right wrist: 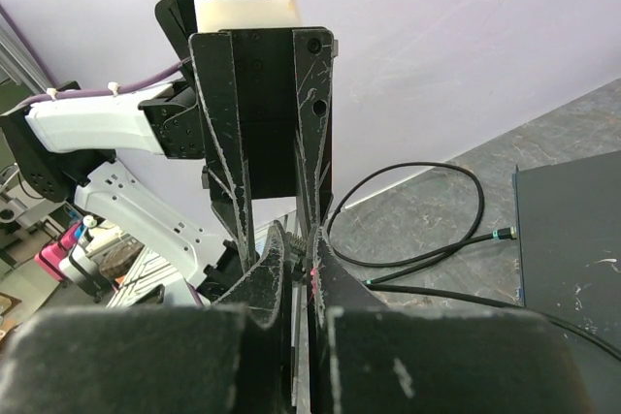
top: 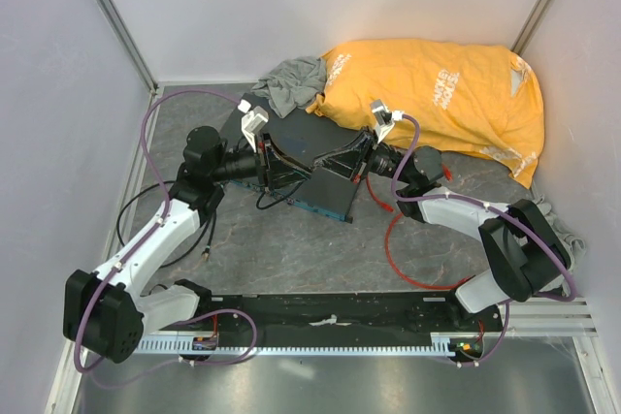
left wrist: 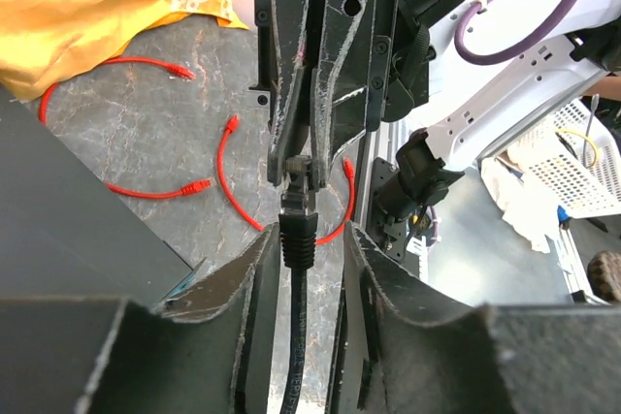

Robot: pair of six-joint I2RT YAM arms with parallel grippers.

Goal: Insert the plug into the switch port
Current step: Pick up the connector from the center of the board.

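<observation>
Tabletop (top: 291, 249) was boxed by pale walls (top: 291, 7), plug (left wrist: 298, 235) was apparently pinched by closed right gripper (left wrist: 296, 174), left gripper (left wrist: 311, 237) slightly parted around cable (left wrist: 297, 336).

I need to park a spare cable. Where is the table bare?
Bare: the table between the switch box, the left arm, the red cable and the base rail. Crowded: the back, with yellow bag and grey cloth, and over the box.

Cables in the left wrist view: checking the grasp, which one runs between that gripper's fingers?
The black cable; the red cables lie on the table beyond it.
</observation>
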